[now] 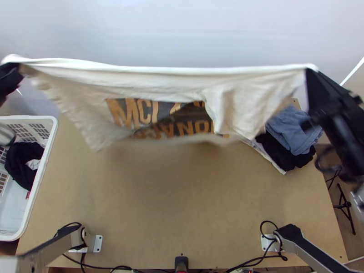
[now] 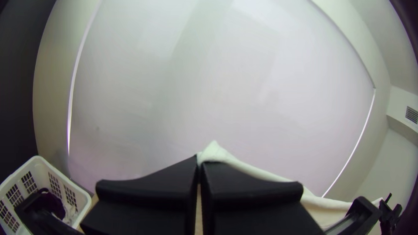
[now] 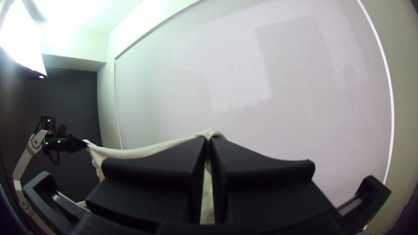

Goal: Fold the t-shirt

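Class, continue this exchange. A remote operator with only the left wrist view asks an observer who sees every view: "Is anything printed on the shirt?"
Observer: Yes, the shirt bears a dark print with orange lettering.
Operator: What lies on the table to the right?
Observer: In the top view, a blue garment resting on a black one.
Operator: How does the right claw hold the shirt?
Observer: Its two black fingers are closed on the upper edge.

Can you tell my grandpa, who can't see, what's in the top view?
The jaws of the left arm and right arm hold a cream t-shirt stretched over a wooden table. A white basket is at left, a clothes pile at right.
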